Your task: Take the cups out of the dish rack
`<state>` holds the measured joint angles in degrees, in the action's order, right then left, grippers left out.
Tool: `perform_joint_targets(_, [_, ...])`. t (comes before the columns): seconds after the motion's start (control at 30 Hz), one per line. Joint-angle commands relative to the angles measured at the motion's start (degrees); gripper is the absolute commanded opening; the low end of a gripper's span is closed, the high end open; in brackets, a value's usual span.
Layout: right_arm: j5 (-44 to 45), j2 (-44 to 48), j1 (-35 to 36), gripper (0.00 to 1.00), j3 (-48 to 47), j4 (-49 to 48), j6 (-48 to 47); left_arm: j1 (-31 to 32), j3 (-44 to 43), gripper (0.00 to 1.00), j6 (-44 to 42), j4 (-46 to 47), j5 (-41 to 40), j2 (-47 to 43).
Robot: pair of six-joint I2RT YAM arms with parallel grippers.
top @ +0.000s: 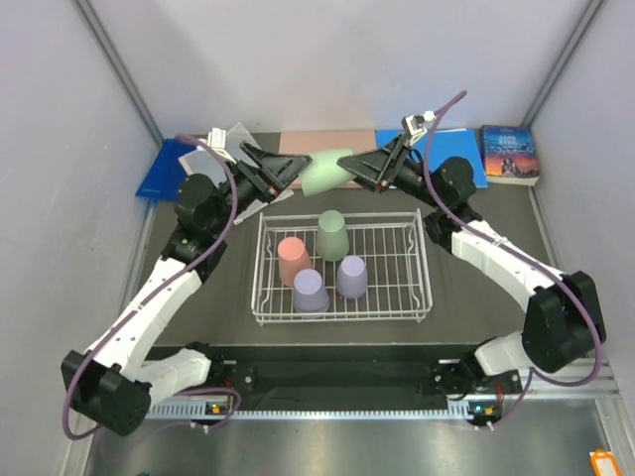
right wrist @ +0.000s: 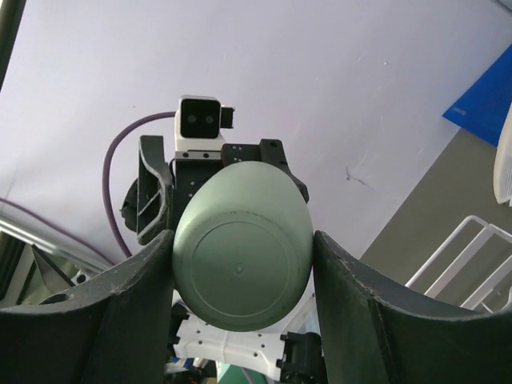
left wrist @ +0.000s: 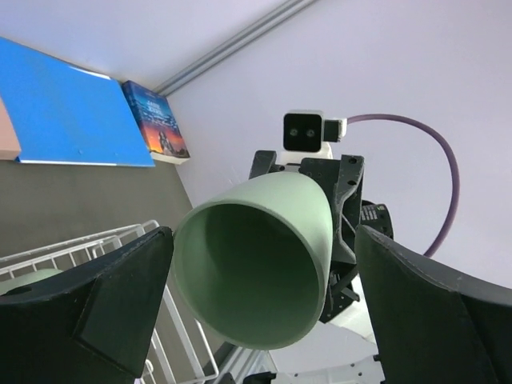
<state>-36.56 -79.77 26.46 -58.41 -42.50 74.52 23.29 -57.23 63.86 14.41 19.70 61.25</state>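
Well, the right gripper was clamped on the base end of a sage green cup, held sideways in the air over the far edge of the dish rack. The left gripper stood wide open, flanking the cup's mouth.

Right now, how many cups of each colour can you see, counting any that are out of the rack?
Green cups: 2
Purple cups: 2
Pink cups: 1
Total: 5
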Motion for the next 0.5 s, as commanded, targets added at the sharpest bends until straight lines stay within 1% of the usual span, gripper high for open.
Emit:
perform_joint_targets(0.0, [-1.0,-1.7,1.9,0.00,-3.7,-4.5,0.4,-0.2,0.5,0.99,2.6,8.8,2.7,0.8])
perform_joint_targets(0.1, [-1.3,-3.0,3.1,0.00,-4.3,-4.3,0.2,-0.2,0.0,0.97,2.3,8.7,3.2,1.4])
perform_joint_targets(0.13, [-1.5,-3.5,3.7,0.00,-4.3,-4.3,0.1,-0.2,0.1,0.92,2.2,9.0,3.2,1.6])
perform_joint_targets(0.23, [-1.5,-4.2,4.4,0.00,-4.3,-3.0,-0.9,-0.2,0.1,0.83,2.4,9.4,3.8,1.8])
perform_joint_targets(0.33, [-1.5,-4.1,4.2,0.00,-3.5,-1.8,-2.1,-0.2,-0.2,0.85,2.2,8.8,4.3,1.9])
perform_joint_targets(0.37, [-1.4,-3.7,4.0,0.00,-3.2,-1.5,-2.4,-0.2,-1.0,0.91,1.6,5.9,3.9,1.9])
perform_joint_targets(0.43, [-1.2,-2.7,3.4,0.00,-3.1,-0.2,-3.9,-0.3,-2.4,0.98,-1.8,1.5,1.4,0.9])
perform_joint_targets(0.47, [-0.9,-2.3,3.3,0.00,-3.1,0.6,-4.7,-0.3,-3.8,0.99,-3.0,-0.8,0.4,0.6])
